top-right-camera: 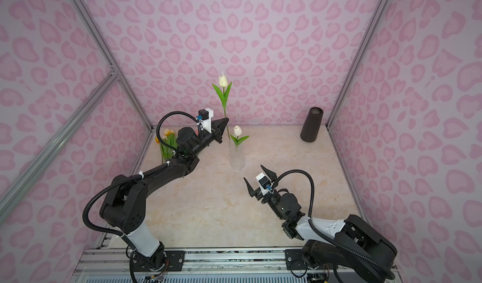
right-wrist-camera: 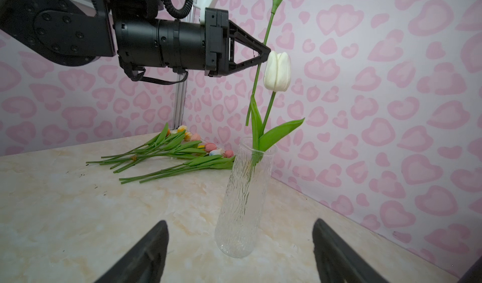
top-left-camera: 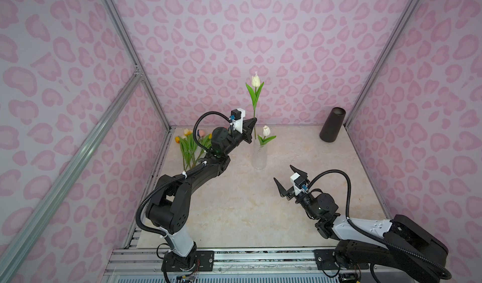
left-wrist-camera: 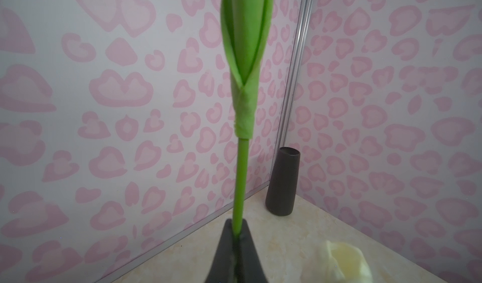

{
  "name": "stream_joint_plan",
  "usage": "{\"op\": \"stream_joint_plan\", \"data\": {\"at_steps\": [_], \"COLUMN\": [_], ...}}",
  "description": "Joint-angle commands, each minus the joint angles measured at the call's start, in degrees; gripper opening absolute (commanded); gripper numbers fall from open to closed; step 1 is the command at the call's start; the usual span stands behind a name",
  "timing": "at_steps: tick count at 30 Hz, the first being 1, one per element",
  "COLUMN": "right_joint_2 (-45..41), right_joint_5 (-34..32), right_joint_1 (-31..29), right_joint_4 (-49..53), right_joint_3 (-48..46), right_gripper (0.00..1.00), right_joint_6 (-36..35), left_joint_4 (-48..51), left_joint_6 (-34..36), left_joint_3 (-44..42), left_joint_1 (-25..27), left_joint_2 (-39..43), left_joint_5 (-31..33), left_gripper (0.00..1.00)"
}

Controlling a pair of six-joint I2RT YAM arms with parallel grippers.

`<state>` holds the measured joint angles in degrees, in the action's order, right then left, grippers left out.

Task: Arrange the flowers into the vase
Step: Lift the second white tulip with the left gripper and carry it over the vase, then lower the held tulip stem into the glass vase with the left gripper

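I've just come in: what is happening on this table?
The left tool is shut on the green stem of a cream-white artificial tulip. It holds the tulip upright, stem end just above the mouth of the clear ribbed glass vase. A second cream-white tulip already stands in that vase. The bunch of mixed-colour tulips lies at the back left of the marble-look table. The right tool is open and empty, near the vase.

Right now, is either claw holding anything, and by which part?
The left gripper is shut on a white tulip, pinching its bare stem below the leaves. The right gripper is open and empty.
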<state>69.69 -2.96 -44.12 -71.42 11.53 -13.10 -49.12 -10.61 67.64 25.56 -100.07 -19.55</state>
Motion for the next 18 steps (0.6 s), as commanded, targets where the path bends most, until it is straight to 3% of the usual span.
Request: {"op": "stream_joint_plan", "data": {"at_steps": [1,18], "right_joint_2": [0.4,2.3], "right_joint_5": [0.2,-0.5], "right_joint_1": [0.0,0.0], "right_joint_4": [-3.2,-3.6], "right_joint_3": [0.0,0.4], "right_gripper": [0.86,0.86], "right_joint_6": [-0.2,-1.1], "left_joint_4": [-5.0,-7.8], "left_joint_6": [-0.5,-1.4], "left_joint_3": [1.4,0.3], "left_joint_1": [-0.1,0.9], "left_joint_2": [-2.1,-6.9], "left_joint_5": [-0.9,-2.6], "left_gripper": [0.03,0.05]}}
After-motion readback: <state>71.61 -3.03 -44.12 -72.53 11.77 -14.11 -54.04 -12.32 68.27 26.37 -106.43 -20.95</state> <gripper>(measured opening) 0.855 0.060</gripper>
